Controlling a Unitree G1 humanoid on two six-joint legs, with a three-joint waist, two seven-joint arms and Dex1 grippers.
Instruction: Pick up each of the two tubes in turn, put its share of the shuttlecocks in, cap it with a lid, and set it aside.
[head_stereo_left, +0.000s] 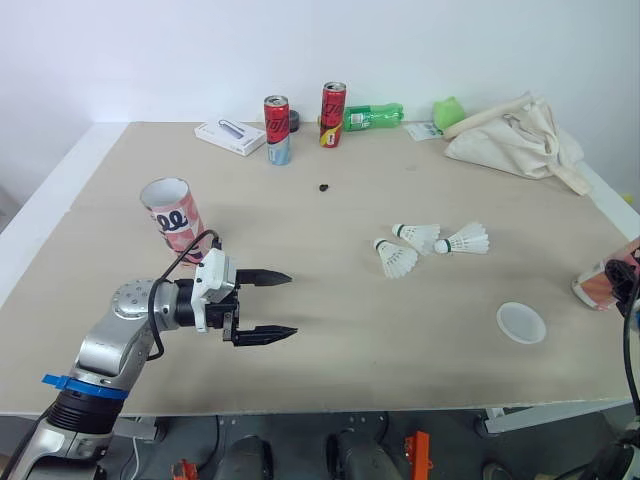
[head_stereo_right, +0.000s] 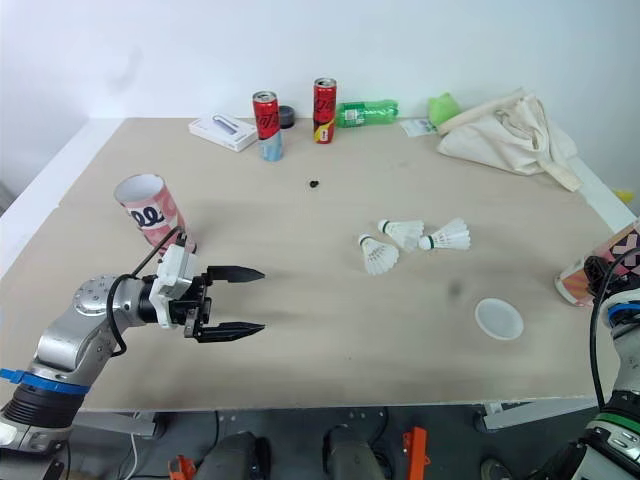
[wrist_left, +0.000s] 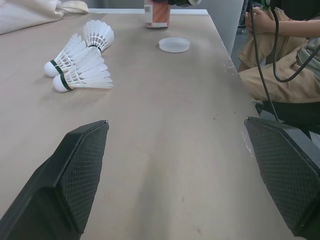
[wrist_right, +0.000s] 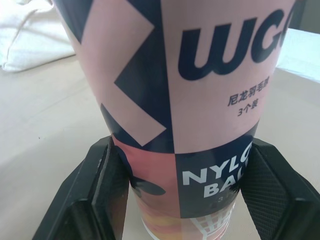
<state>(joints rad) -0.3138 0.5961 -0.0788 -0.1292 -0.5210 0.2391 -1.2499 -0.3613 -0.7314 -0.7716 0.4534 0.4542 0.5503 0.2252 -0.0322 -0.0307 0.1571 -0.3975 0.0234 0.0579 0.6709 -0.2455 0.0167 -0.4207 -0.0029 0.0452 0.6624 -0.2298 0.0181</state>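
R claw (wrist_right: 182, 145) clamps one tube (wrist_right: 175, 75) nr table (head_stereo_left: 330, 380) edge, prob. steadying it for filling; L claw (head_stereo_left: 293, 304) hangs wide open, aimed twd shuttlecocks (head_stereo_left: 418, 238).

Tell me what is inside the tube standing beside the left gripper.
The tube stands capped with a pale lid. The top shows only the pale lid, with nothing poking out. The tube's lid and wall hide the inside, so the bottom cannot be checked.

left arm (head_stereo_left: 120, 335): silver, blue band, black cable loop | left claw (head_stereo_left: 293, 304): black, white mount | pads (wrist_left: 82, 170): cross-hatched
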